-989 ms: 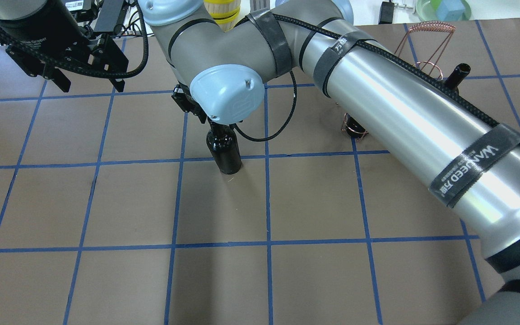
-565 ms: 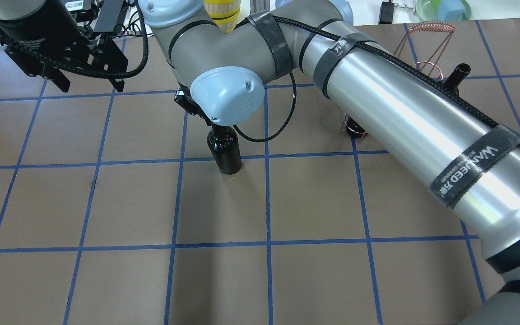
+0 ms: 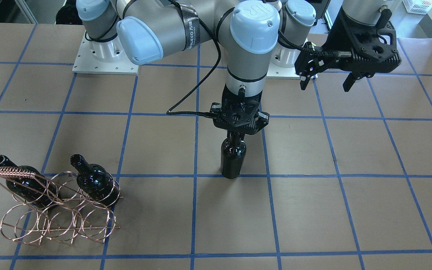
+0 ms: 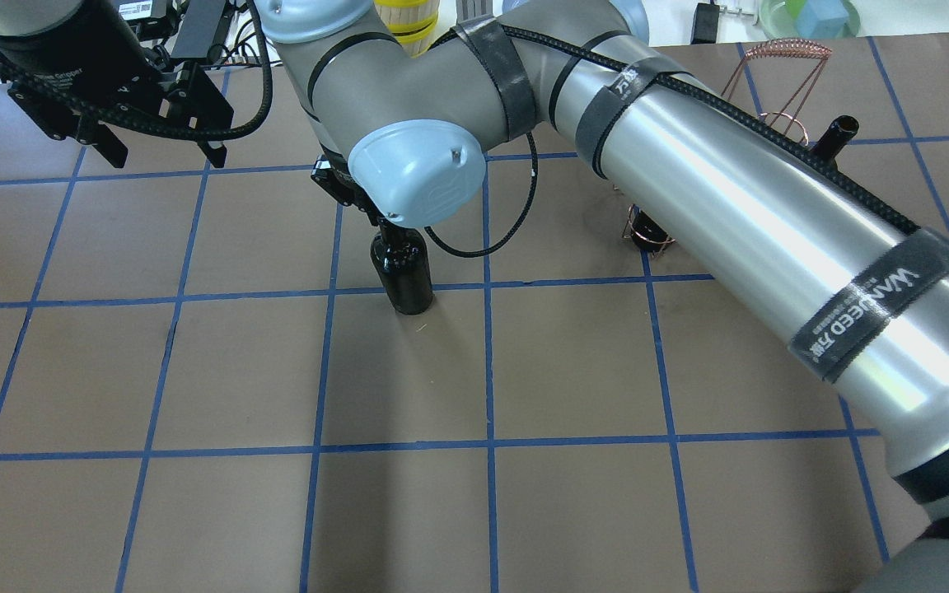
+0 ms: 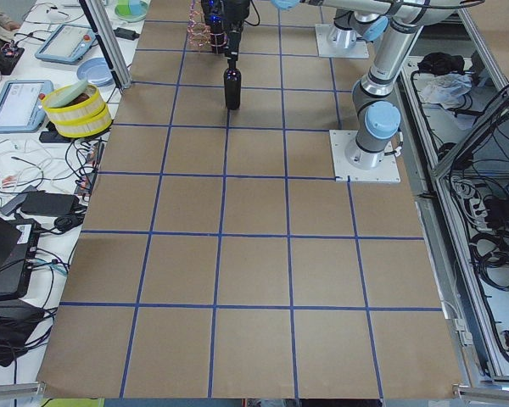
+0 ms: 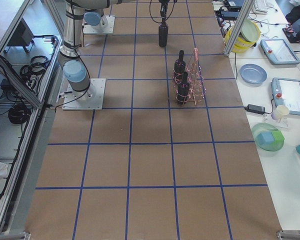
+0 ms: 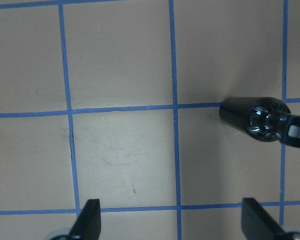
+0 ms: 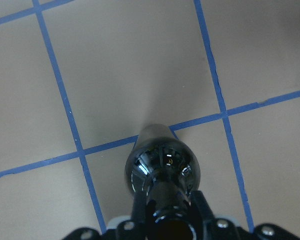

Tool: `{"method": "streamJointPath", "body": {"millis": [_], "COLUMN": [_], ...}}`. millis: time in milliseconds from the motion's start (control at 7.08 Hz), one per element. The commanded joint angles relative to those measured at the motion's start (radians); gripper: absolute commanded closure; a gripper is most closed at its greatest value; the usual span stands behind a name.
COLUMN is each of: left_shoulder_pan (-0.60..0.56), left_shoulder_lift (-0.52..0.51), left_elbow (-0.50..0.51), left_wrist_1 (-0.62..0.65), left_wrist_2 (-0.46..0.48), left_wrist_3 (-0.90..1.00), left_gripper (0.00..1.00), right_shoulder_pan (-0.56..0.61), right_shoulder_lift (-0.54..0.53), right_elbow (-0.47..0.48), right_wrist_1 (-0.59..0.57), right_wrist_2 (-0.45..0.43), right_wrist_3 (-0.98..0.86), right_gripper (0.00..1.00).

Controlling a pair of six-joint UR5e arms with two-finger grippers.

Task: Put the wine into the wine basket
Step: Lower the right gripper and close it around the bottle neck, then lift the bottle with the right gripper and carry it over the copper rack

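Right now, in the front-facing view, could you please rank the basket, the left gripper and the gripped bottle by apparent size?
Largest: basket.
Next: left gripper, though it hangs above the table, nearer the camera, so this is unsure.
Smallest: gripped bottle, foreshortened from above.

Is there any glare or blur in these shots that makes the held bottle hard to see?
Overhead view: strong glare streaks along the right arm, whose blue joint cap hides the neck of the wine bottle. Right wrist view: small reflections on the bottle's shoulders, the neck near the lens soft and dark. Front-facing view: even light, bottle sharp.
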Motion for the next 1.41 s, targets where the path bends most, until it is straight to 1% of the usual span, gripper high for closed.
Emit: {"method": "streamJointPath", "body": {"millis": [0, 141, 424, 565, 848, 989, 1130, 1272], "left_shoulder_pan": [0.001, 0.001, -0.001, 0.001, -0.002, -0.002, -0.002, -0.002], "left_shoulder_lift": [0.000, 0.001, 0.001, 0.001, 0.001, 0.001, 0.001, 0.001], "left_elbow": [0.000, 0.000, 0.000, 0.000, 0.000, 0.000, 0.000, 0.000], "left_wrist_1": [0.000, 0.000, 0.000, 0.000, 0.002, 0.002, 0.002, 0.000], "left_wrist_2": [0.000, 0.000, 0.000, 0.000, -0.002, 0.000, -0.003, -0.002], "left_wrist_3": [0.000, 0.002, 0.000, 0.000, 0.000, 0.000, -0.002, -0.006], "left_gripper": [0.00, 0.00, 0.00, 0.00, 0.00, 0.00, 0.00, 0.00], "right_shoulder_pan": [-0.036, -0.087, -0.222, -0.288, -0.419, -0.477, -0.515, -0.548], "right_shoulder_lift": [-0.048, -0.098, -0.189, -0.235, -0.307, -0.328, -0.335, -0.332], "right_elbow": [-0.004, -0.004, -0.003, -0.003, -0.001, -0.003, -0.004, -0.013], "right_wrist_1": [0.034, 0.115, 0.249, 0.336, 0.450, 0.467, 0.464, 0.450], "right_wrist_2": [-0.001, 0.000, 0.042, 0.040, 0.008, -0.040, -0.047, -0.032], "right_wrist_3": [-0.052, -0.130, -0.330, -0.441, -0.599, -0.699, -0.742, -0.797], "right_gripper": [0.90, 0.90, 0.90, 0.90, 0.90, 0.90, 0.90, 0.89]}}
